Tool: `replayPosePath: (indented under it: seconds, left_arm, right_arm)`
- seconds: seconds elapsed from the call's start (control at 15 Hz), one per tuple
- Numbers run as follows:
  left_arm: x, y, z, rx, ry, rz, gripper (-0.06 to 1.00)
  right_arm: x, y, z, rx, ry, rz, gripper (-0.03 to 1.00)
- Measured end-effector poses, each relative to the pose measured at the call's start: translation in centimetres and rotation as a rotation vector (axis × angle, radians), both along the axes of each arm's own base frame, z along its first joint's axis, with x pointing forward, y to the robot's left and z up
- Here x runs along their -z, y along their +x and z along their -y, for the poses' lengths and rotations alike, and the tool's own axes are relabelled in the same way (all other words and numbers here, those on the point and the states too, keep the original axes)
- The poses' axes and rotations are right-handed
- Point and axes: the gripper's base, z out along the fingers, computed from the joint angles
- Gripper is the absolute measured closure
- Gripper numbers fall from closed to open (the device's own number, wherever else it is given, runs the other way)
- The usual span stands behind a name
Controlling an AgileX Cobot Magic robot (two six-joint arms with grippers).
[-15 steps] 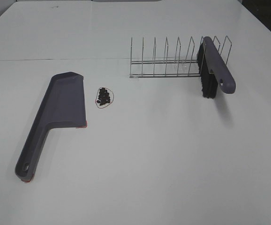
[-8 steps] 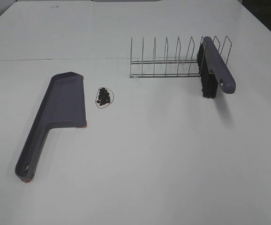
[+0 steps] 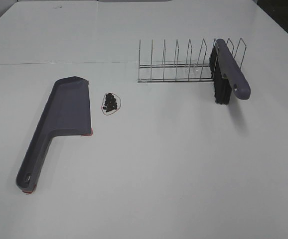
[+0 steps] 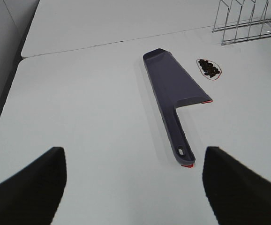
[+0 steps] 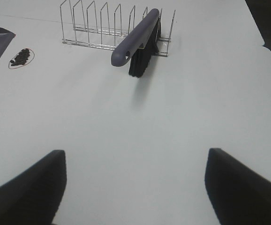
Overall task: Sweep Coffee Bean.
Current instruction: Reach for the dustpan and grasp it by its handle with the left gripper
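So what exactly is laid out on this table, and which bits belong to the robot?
table: one, white, under everything
dustpan: one, grey, lying flat on the left side, handle toward the near edge
coffee beans: a small pile, dark brown-black, just right of the dustpan
wire loop: one, thin, red, ringing the beans
rack: one, silver wire, far right part of the table
brush: one, grey handle with black bristles, propped in the rack's right end
left end effector: one, black, open and empty, facing the dustpan handle from a distance
right end effector: one, black, open and empty, facing the brush from a distance
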Motion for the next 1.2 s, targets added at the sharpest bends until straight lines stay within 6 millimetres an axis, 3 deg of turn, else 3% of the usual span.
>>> replayPosePath:
  seconds: [1.2]
  left_arm:
    - [0.00,0.00,0.00,0.000,0.000,0.000,0.20]
  right_arm:
    - [0.00,0.00,0.00,0.000,0.000,0.000,0.22]
